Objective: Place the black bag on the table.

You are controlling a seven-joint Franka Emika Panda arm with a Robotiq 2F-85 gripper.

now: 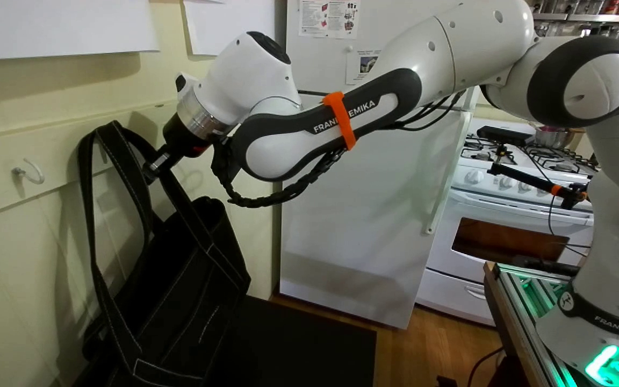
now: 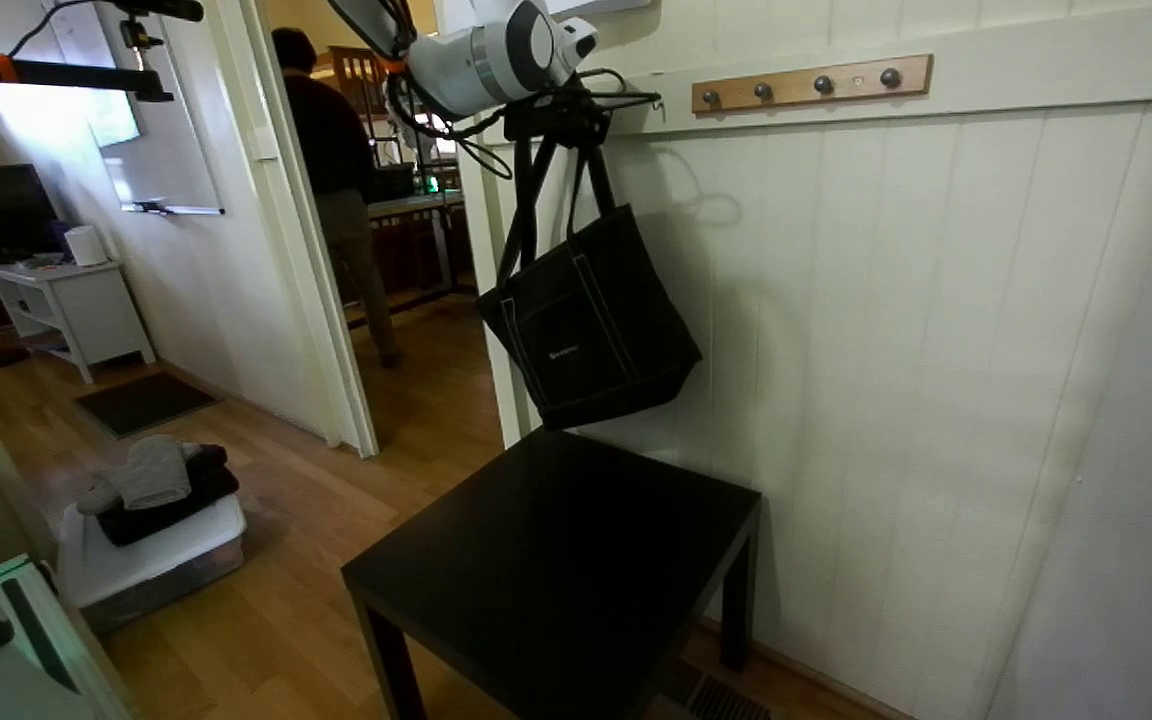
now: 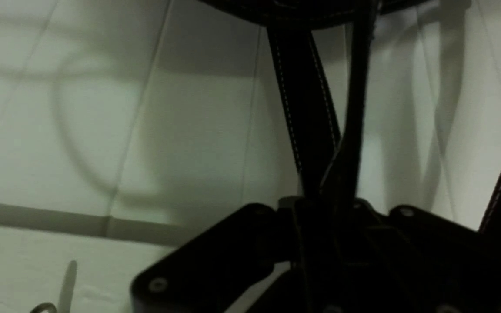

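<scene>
The black bag hangs by its long straps from the wall in both exterior views. My gripper is shut on a strap, which runs between the fingertips in the wrist view. In an exterior view the bag hangs tilted beside the wall, its lowest corner close to the far corner of the table. I cannot tell whether it touches the tabletop. Part of the near-black tabletop also shows behind the bag in an exterior view.
A white hook and a wooden peg rail are on the wall. A fridge and a stove stand behind the arm. A plastic bin with folded cloths is on the floor. A person stands beyond the doorway.
</scene>
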